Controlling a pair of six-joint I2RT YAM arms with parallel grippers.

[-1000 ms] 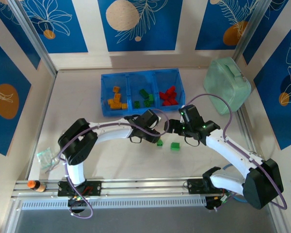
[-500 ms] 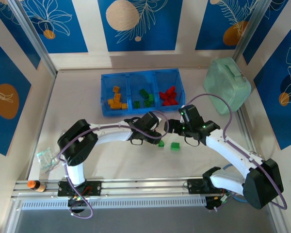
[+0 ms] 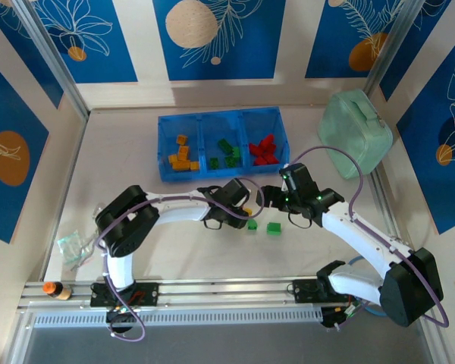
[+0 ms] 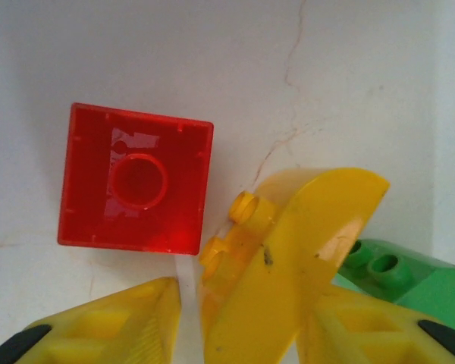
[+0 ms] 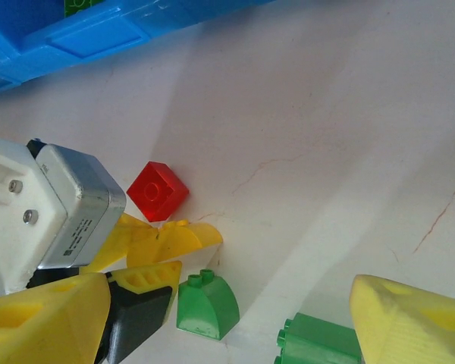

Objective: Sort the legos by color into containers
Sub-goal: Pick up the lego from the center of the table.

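While my left gripper [image 4: 246, 297] stands low over the table [image 4: 349, 83] with its jaws partway closed around the yellow brick [image 4: 288, 243], a thin strip of table shows between one finger [image 4: 129, 318] and the brick. So I cannot tell whether I have it pinched or merely bracketed. The brick sits tilted, studs toward the red brick [image 4: 135, 180], which lies hollow side up just beside it and apart from my fingers. A green brick [image 4: 394, 277] sits close on the other side. To do this pick well I would squeeze evenly, keep both neighbours out of the jaws, and lift straight up before swinging away. The curved back looks slippery to me, so a slow first lift seems wise. Yellow belongs, I judge, in the left bay [image 3: 168, 135] of the tray [image 3: 220, 115], with the other orange-yellow ones. My right gripper [image 3: 267, 199] hangs wide open with nothing in it, near a second green brick [image 3: 274, 227] — I'd keep it out of my path.
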